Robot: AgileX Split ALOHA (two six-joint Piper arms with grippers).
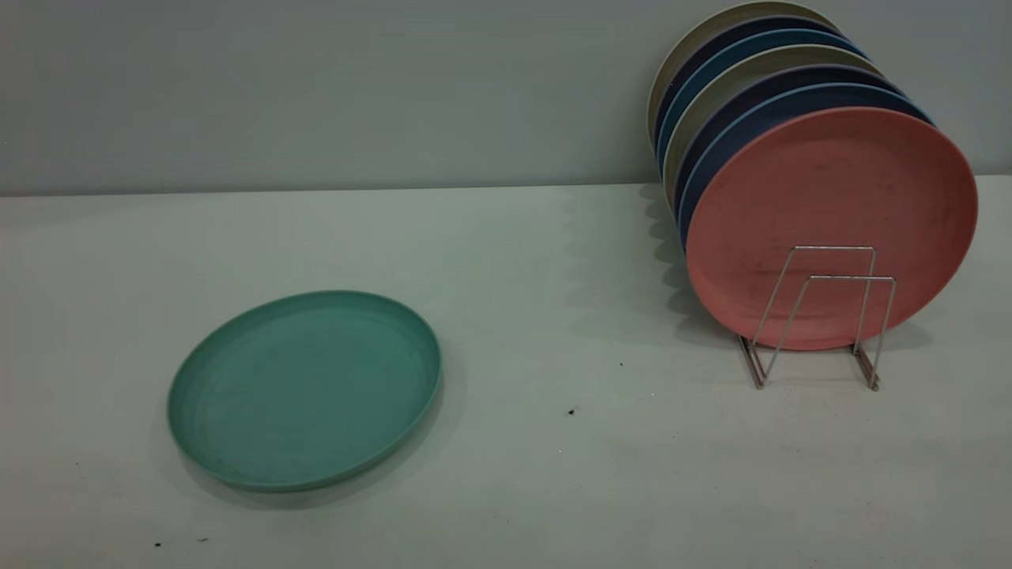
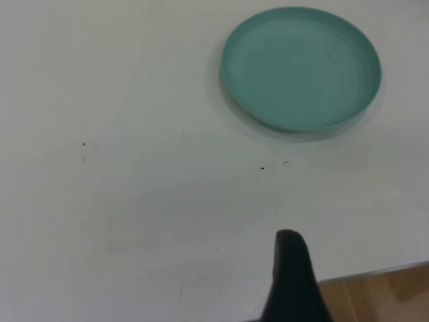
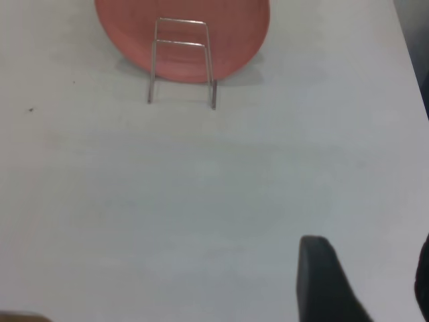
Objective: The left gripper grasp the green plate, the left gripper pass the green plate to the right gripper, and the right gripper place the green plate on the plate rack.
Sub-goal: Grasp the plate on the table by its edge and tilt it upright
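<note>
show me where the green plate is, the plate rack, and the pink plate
green plate (image 1: 304, 391), exterior view, on the middle of its flat inner face.
plate rack (image 1: 813, 278), exterior view, on the top wire of its front loop.
pink plate (image 1: 830, 182), exterior view, on its front face above the rack loops.

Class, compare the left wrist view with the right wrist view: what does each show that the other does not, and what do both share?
Only the left wrist view shows the green plate lying flat, plus the table's edge with wooden floor beyond. Only the right wrist view shows the plate rack with the pink plate standing in it. Both share the white table and a black finger at the frame edge, the left gripper's and the right gripper's.
</note>
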